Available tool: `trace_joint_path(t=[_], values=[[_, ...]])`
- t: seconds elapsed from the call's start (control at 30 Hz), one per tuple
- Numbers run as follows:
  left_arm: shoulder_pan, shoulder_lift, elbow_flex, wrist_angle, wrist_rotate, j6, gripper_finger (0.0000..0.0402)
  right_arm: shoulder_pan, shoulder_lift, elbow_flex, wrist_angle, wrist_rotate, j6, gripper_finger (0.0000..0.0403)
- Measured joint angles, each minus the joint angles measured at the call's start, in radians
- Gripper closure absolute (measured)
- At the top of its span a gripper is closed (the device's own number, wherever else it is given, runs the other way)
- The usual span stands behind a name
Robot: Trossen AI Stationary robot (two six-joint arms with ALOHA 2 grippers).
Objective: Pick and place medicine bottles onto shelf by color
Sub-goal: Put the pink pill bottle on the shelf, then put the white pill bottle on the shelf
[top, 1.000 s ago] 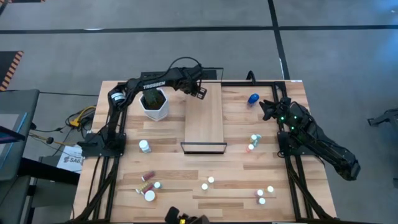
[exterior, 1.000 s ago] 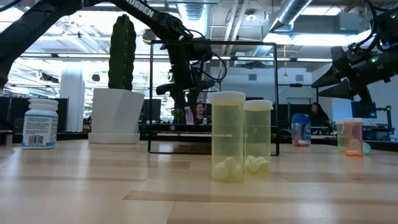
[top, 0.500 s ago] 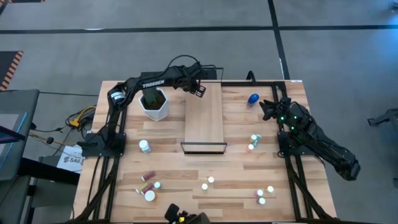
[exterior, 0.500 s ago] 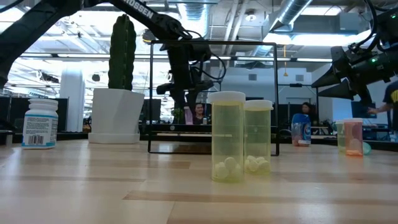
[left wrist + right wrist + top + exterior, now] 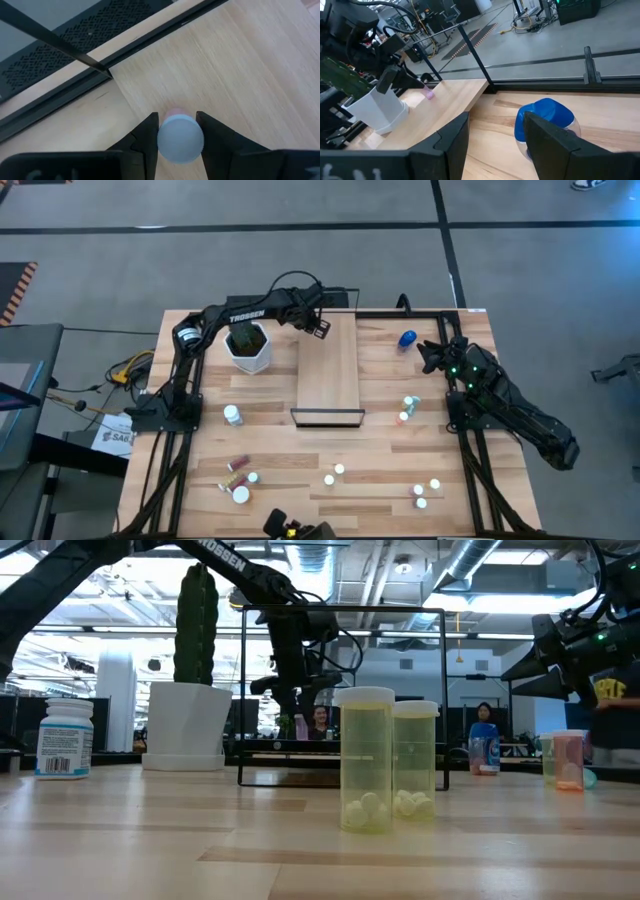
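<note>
My left gripper (image 5: 322, 330) stands over the far left corner of the shelf (image 5: 330, 380), a light-wood board in a dark frame, shut on a small bottle with a white cap (image 5: 180, 139) and a pinkish body (image 5: 428, 93). My right gripper (image 5: 430, 355) waits open at the table's right side, its fingers on either side of the sight line toward the blue bottle (image 5: 545, 120), which stands on the table beyond them, untouched. Several small white-capped bottles (image 5: 340, 470) stand on the table's near half. My left gripper pinches the small bottle between its two fingers (image 5: 147, 137), one on each side just below the white cap (image 5: 181, 131). The fingers slant down from the table's left. The bottle's lower end is at the shelf board; whether it touches I cannot tell.
A white hexagonal pot with a cactus (image 5: 248, 345) stands just left of the shelf, close under the left arm. Two yellow-green bottles (image 5: 385, 770) stand near the low camera. A white bottle (image 5: 232, 415) and a reddish one lying down (image 5: 238, 464) are near left.
</note>
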Motion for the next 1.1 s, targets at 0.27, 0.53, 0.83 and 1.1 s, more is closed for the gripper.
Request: trace_joint_path(t=[0.27,0.53,0.83,1.1], values=[[0.0,0.0,-0.003,0.02,-0.007,0.002,0.0288,0.0,0.0,0.0,0.0,0.0,0.0,0.0193],[0.0,0.001,0.002,0.014,0.01,0.007,0.0235,0.0,0.0,0.0,0.0,0.0,0.0,0.0193],[-0.006,0.001,0.086,-0.081,-0.005,0.026,0.0157,0.0,0.0,0.0,0.0,0.0,0.0,0.0193],[-0.03,0.002,0.211,-0.271,-0.027,0.02,0.0108,0.0,0.0,0.0,0.0,0.0,0.0,0.0193]])
